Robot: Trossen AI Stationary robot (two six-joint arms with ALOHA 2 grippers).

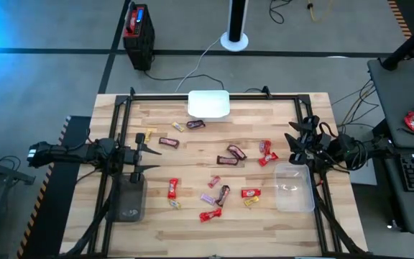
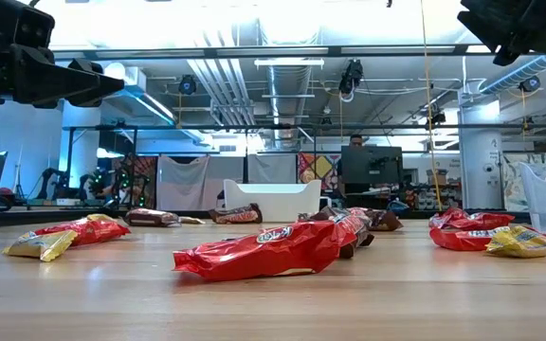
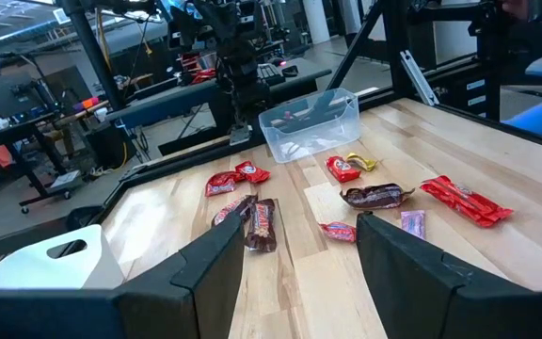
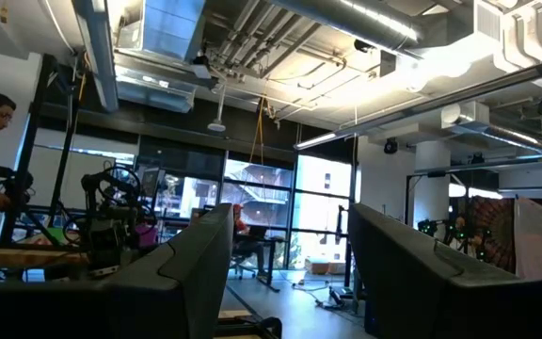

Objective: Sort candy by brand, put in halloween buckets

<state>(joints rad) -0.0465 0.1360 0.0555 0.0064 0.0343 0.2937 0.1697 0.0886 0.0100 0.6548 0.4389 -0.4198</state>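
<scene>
While both arms hung above the edges of the wooden bench (image 1: 192, 223), the candy lay scattered across its middle, none of it in a bucket as far as the views showed. The left tool (image 1: 146, 151) sat over the left side of the bench, its fingers (image 3: 205, 273) partly open and holding nothing, pointing toward the candy. The right tool (image 1: 297, 140) sat over the right side, just beyond the clear bucket (image 1: 294, 188), and its fingers (image 4: 196, 254) were likewise apart and empty, raised and aimed out into the room. The white bucket (image 1: 208, 103) stood at the far middle edge, with a dark brown candy (image 1: 195, 124) and a yellow candy (image 1: 177, 126) just in front of it. The dark grey bucket (image 1: 129, 197) rested at the near left, beneath the left arm. A brown bar (image 1: 169, 142) lay left of centre, and two more dark bars (image 1: 232, 155) lay close together near the middle. Red candies (image 1: 267, 152) lay near the right tool, one red piece (image 1: 172, 189) sat left of the near middle, and another red wrapper (image 1: 210, 214) lay nearest the front edge, filling the low view (image 2: 263, 251). A purple candy (image 1: 207, 198) lay beside a dark one (image 1: 223, 193), and a red and a yellow piece (image 1: 250, 196) lay just left of the clear bucket.
</scene>
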